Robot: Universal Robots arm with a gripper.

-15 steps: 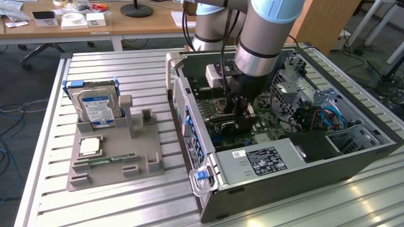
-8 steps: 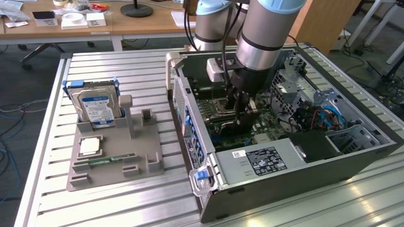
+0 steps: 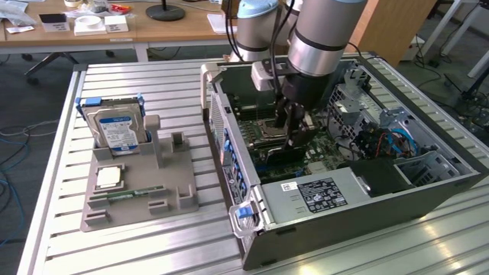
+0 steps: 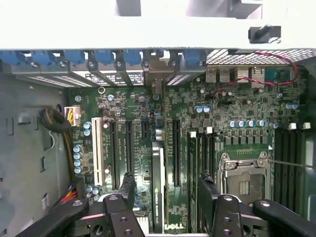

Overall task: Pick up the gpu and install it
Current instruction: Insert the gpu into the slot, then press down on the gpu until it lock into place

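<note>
Ribbed metal desk (image 3: 153,252) carries an open computer case (image 3: 367,212) on the exterior view's right and a grey parts holder (image 3: 137,195) on its left; the tool (image 3: 294,134) reaches down inside the case. At the wrist, the gpu (image 4: 158,187) stands edge-on in a motherboard (image 4: 237,113) slot between the tool's spread fingers (image 4: 127,190), apparently untouched. Installing looks nearly done; seating needs checking.

The gripper (image 3: 294,133) hangs inside the open computer case (image 3: 428,189), its spread fingers (image 4: 126,190) on either side of the gpu (image 4: 157,182), which stands edge-on in a motherboard (image 4: 237,111) slot directly below. Well apart, toward the exterior view's left, a hard drive (image 3: 116,129) stands in a parts holder (image 3: 180,195).
</note>
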